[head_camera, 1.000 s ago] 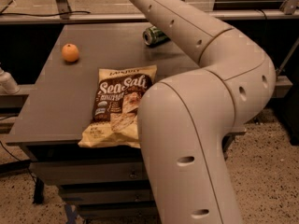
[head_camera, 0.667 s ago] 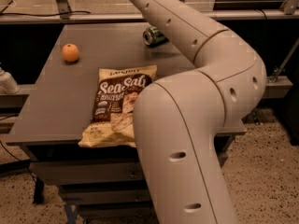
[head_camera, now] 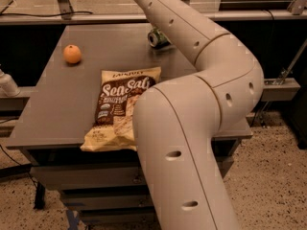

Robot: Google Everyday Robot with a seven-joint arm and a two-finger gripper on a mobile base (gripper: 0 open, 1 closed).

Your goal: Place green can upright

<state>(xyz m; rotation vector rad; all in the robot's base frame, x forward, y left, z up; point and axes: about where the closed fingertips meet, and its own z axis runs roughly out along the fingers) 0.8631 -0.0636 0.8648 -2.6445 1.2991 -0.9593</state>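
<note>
Green can [head_camera: 156, 37] lies on its side near the counter's [head_camera: 57, 109] far edge, partly behind my arm [head_camera: 192, 128]; my end effector I cannot make out, state I cannot tell; chip bag [head_camera: 122, 107] reaches the near edge; orange [head_camera: 72, 54] sits far left.

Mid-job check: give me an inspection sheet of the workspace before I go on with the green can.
Surface: grey table, flat.
Job's things: green can on its side near the far edge, partly hidden behind the arm.
Clutter: orange at far left; chip bag lying flat at the near edge.
End effector: cannot make it out, state I cannot tell.
Cables: black cable along the rail behind the table.
Surroundings: speckled floor; metal rail.
</note>
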